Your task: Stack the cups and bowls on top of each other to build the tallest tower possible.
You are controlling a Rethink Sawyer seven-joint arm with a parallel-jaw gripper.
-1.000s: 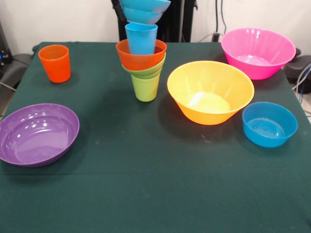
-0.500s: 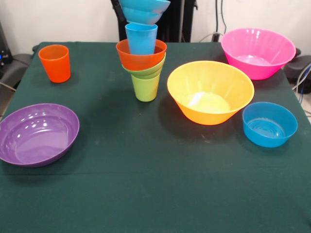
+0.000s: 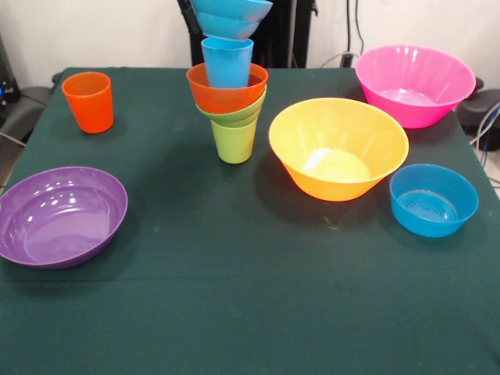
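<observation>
Tower (image 3: 231, 82) at far centre: lime green cup (image 3: 233, 141) as base, small green bowl, orange bowl (image 3: 226, 90), blue cup (image 3: 227, 61), each nested so it stays centred. Blue bowl (image 3: 231, 16) is just above. Gripper visible, jaws can't tell. Orange cup (image 3: 88, 101) far left, unstacked.

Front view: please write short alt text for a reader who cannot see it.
A tower stands on a dark green table: lime green plastic cup, small green bowl, orange bowl, light blue cup, blue bowl just above, next to the gripper, whose jaws can't be made out. Around it sit an orange cup and purple, yellow-orange, pink and blue bowls.
</observation>
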